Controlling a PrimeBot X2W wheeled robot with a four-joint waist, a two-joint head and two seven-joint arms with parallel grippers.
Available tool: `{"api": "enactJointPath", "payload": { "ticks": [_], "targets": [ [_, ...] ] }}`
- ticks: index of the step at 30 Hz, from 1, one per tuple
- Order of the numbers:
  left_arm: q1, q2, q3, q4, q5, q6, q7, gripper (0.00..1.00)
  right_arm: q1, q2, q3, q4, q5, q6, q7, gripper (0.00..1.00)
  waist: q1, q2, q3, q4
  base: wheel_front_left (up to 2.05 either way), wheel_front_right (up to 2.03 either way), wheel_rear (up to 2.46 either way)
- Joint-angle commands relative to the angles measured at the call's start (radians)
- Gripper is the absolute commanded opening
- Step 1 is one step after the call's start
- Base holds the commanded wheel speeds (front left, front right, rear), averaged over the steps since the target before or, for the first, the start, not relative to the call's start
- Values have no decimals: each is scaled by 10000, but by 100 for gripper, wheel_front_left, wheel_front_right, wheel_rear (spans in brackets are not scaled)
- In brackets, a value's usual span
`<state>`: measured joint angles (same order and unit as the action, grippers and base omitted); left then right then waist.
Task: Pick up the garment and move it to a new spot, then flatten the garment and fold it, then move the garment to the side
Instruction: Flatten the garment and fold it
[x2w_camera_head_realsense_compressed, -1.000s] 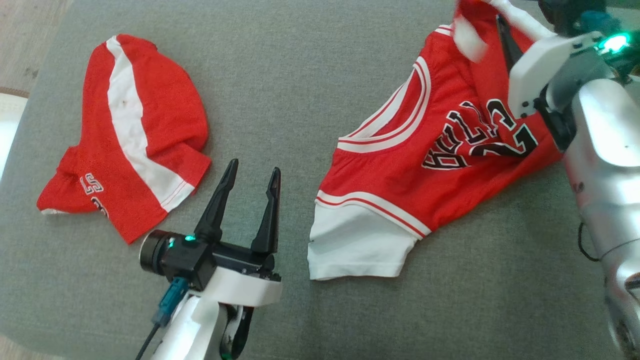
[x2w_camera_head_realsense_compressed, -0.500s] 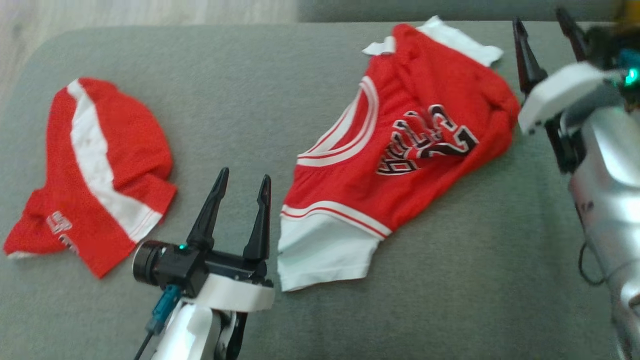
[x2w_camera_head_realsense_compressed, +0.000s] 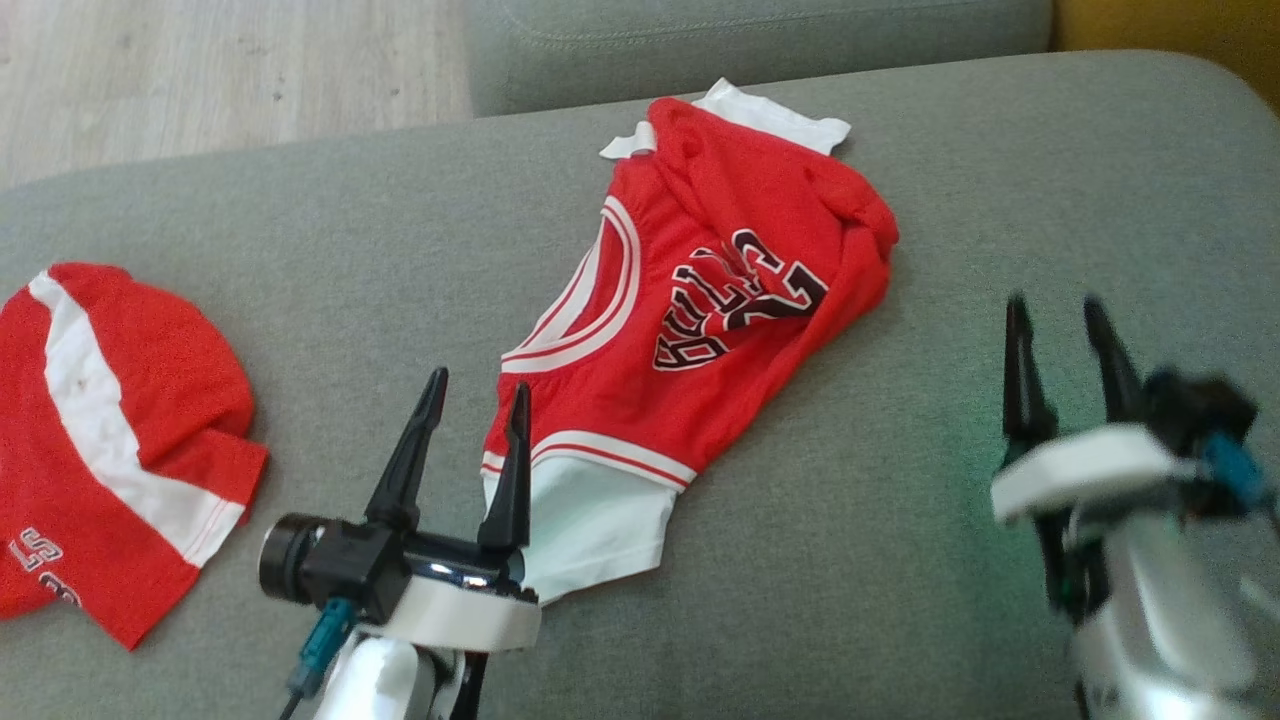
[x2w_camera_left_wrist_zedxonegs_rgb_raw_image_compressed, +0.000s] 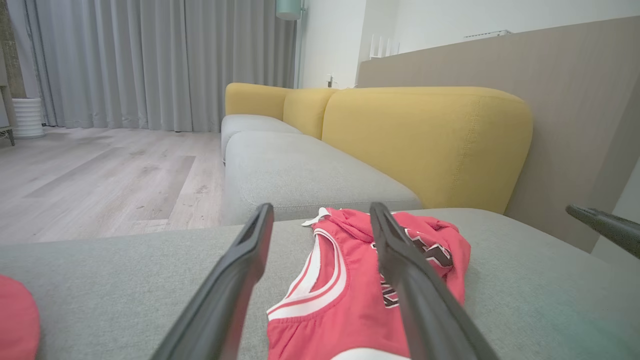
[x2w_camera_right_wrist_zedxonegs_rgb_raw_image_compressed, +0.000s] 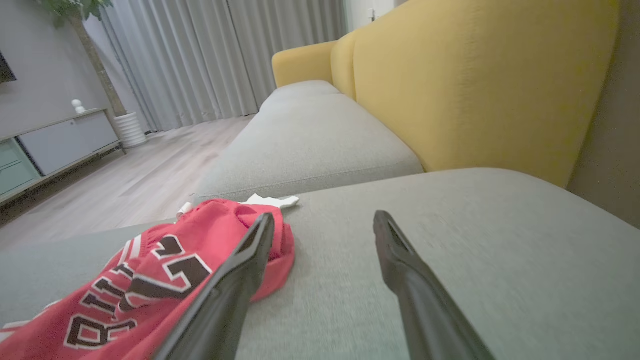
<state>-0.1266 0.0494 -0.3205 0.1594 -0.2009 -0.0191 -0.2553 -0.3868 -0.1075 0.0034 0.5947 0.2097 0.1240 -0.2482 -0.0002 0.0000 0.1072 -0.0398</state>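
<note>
lying crumpled on the grey sofa seat (x2w_camera_head_realsense_compressed: 300, 230), the red jersey (x2w_camera_head_realsense_compressed: 720, 300) sits roughly mid-frame in head view and runs diagonally: white hem end nearest the robot, and a white edge poking out at the far end, by the seam w/ the next cushion (x2w_camera_head_realsense_compressed: 760, 30). black & white lettering faces up, tilted from the head cam. the far part is bunched into folds, not flat. left gripper (x2w_camera_head_realsense_compressed: 478, 382) hovers at the near hem end, fingers spread apart w/ nothing between them; its r finger overlaps the white hem in head view, can't tell if it touches. right gripper (x2w_camera_head_realsense_compressed: 1055, 302) is off to the jersey's right over bare cushion, blurred, jaws wide apart & empty, clear of the cloth. in r wrist view the jersey lies left of the fingers, lettering visible. a second red garment (x2w_camera_head_realsense_compressed: 110, 430) w/ a white stripe lies well apart at the left edge. yellow backrest (x2w_camera_left_wrist_zedxonegs_rgb_raw_image_compressed: 425, 135) stands behind the seat, wood floor (x2w_camera_head_realsense_compressed: 200, 70) beyond.
</note>
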Motion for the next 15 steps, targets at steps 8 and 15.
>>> {"api": "enactJointPath", "payload": {
  "ticks": [8,15],
  "targets": [
    [106,9,615,-358,-365,-116,-65,100,2004,548,-330,-1873,-520,67,-134,100,2,0,-229,-271,0,0,0],
    [71,9,573,-317,-328,-190,-65,100,2195,569,-222,-2084,20,67,-134,100,2,0,-144,-130,0,0,0]
  ]
}}
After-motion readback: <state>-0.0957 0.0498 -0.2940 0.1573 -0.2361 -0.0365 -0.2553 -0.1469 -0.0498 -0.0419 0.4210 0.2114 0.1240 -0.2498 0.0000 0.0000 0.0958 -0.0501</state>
